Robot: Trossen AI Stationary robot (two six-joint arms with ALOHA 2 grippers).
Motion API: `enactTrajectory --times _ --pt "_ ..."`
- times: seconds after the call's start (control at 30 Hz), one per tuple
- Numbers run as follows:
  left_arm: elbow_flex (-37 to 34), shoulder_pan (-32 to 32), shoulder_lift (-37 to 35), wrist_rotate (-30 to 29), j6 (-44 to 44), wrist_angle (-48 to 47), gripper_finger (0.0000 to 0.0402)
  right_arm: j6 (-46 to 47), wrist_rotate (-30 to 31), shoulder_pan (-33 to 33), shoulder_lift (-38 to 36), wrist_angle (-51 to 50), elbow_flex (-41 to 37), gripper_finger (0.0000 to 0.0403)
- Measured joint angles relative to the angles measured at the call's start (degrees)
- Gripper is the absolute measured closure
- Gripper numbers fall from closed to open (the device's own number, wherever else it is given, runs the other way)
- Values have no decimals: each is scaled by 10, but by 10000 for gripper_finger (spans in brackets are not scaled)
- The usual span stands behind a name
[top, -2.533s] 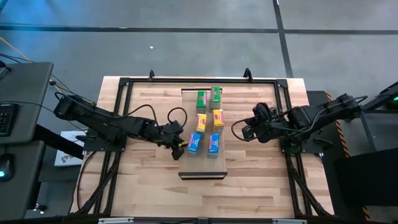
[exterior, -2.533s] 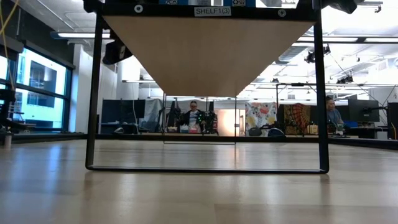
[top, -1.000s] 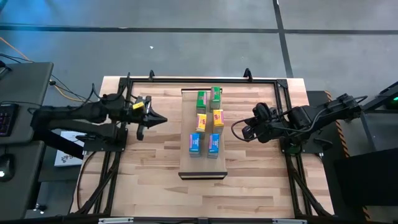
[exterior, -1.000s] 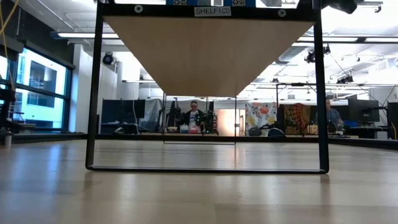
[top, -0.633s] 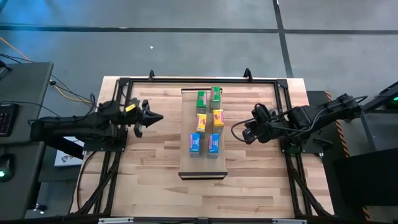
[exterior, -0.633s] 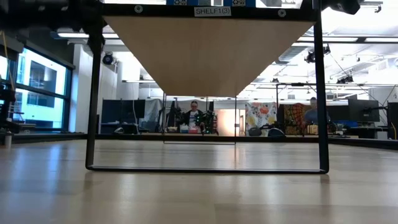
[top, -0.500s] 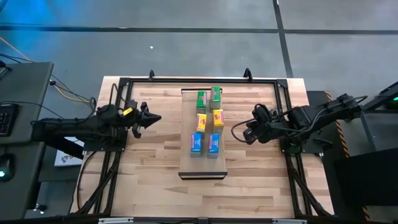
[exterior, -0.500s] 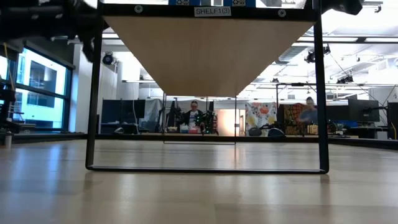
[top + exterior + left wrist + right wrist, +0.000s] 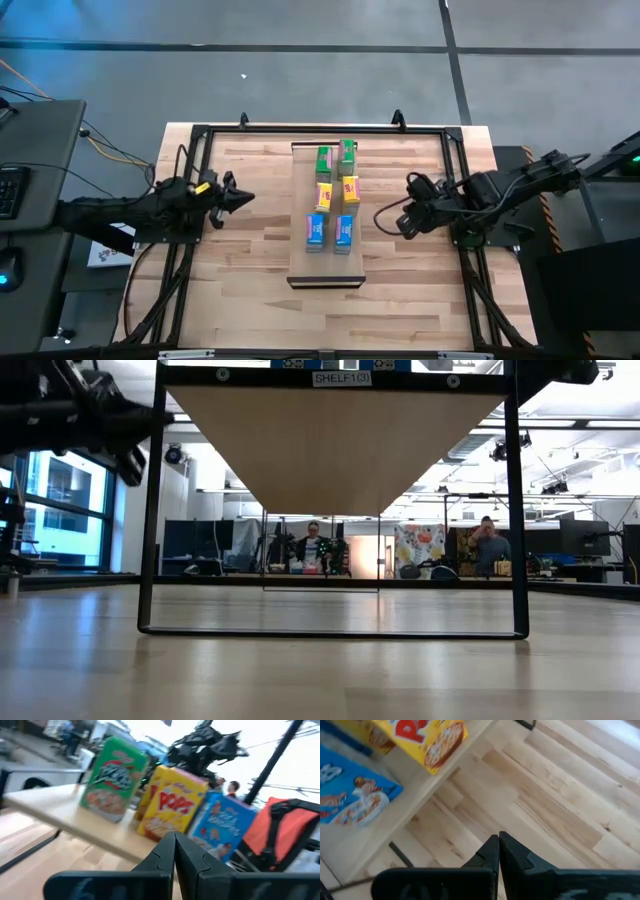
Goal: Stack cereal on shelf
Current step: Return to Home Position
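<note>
Standing upright on the shelf (image 9: 325, 268), mid-table: six cereal boxes (image 9: 343, 232) in two rows running near to far, each pair just beside the other. Far pair: green boxes (image 9: 323, 160). Middle pair: yellow boxes (image 9: 350, 190). Near pair: blue boxes (image 9: 314, 230). Item, left gripper (image 9: 244, 198): fingers pressed together, empty, over the table (image 9: 250, 290), well left of the shelf, tip pointing at the boxes. Item, right gripper (image 9: 498, 839): fingers pressed together, empty, right of the shelf, near the yellow and blue boxes.

Edge-cropped blue cereal box (image 9: 355, 795) and yellow cereal box (image 9: 427, 740), right wrist view
</note>
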Motion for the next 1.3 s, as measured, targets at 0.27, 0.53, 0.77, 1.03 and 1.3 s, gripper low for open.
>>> enactTrajectory --times 0.27,0.53,0.77,1.03,1.3 --pt "1 0 -10 15 3 -23 401 -47 8 35 -50 23 -37 403" --pt "1 0 -9 15 4 -40 401 -181 28 43 -267 307 -269 403" --pt "1 0 -9 15 4 -40 401 -404 -25 -74 -453 523 -426 403" --pt "1 0 -33 14 4 -69 401 -416 -101 -117 -648 522 -536 403" --pt "0 0 -109 -12 4 -158 401 -430 -135 -117 -662 539 -594 403"
